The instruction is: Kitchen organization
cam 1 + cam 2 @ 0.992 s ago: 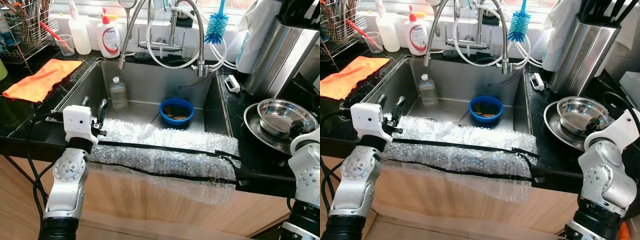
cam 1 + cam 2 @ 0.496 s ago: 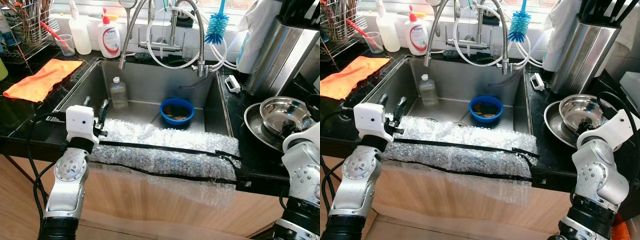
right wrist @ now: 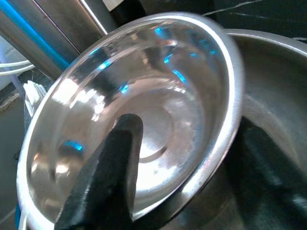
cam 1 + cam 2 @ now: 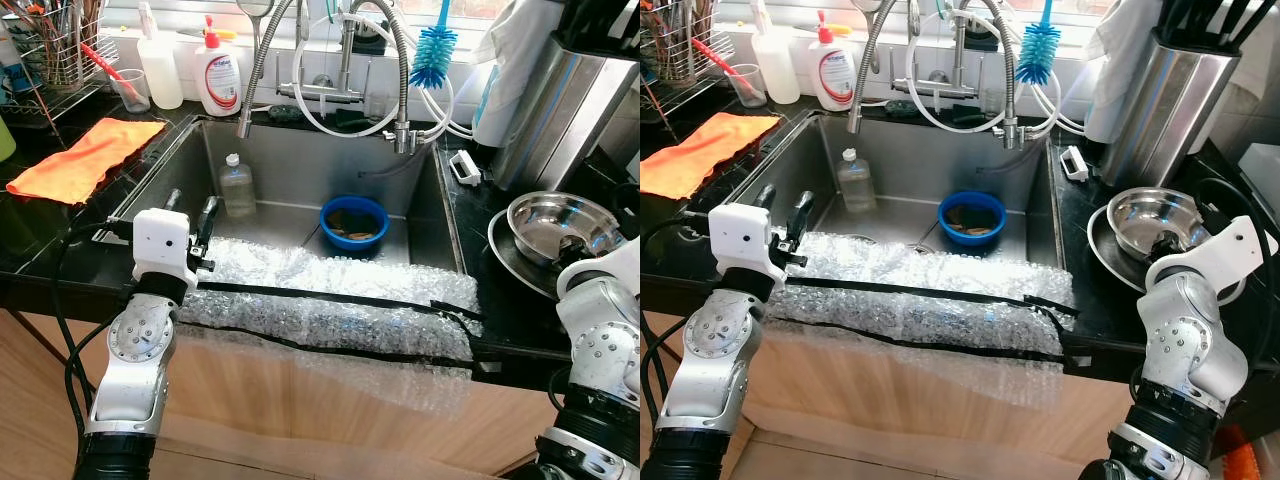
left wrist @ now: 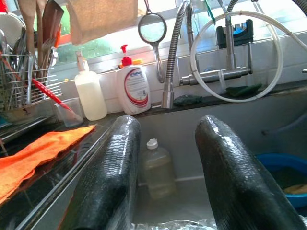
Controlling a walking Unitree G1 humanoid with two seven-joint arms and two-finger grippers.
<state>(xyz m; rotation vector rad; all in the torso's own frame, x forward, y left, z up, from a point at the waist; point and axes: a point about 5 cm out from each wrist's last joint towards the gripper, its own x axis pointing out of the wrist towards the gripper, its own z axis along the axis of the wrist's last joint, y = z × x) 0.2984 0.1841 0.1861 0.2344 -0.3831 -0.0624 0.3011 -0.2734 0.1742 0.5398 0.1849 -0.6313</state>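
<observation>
A steel bowl (image 4: 560, 218) sits tilted inside a wider steel dish (image 4: 508, 258) on the black counter right of the sink. My right gripper (image 3: 187, 132) is open astride the bowl's near rim, one finger (image 3: 120, 158) inside and the other outside under the rim. The left gripper (image 4: 190, 210) hangs open and holds nothing. It is over the sink's front left corner, at the edge of the bubble wrap (image 4: 330, 300). A blue bowl (image 4: 354, 222) and a small plastic bottle (image 4: 236, 185) stand on the sink floor.
Bubble wrap with black tape covers the sink's front edge. An orange cloth (image 4: 85, 155) lies on the left counter. Soap bottles (image 4: 218, 75) and a utensil rack (image 4: 60, 45) stand behind it. A spring faucet (image 4: 262, 65), a blue brush (image 4: 432, 45) and a tall steel canister (image 4: 545, 115) line the back and right.
The right arm has swung in towards the sink, and the steel bowl has shifted a little left and tipped. The left arm has barely moved.
</observation>
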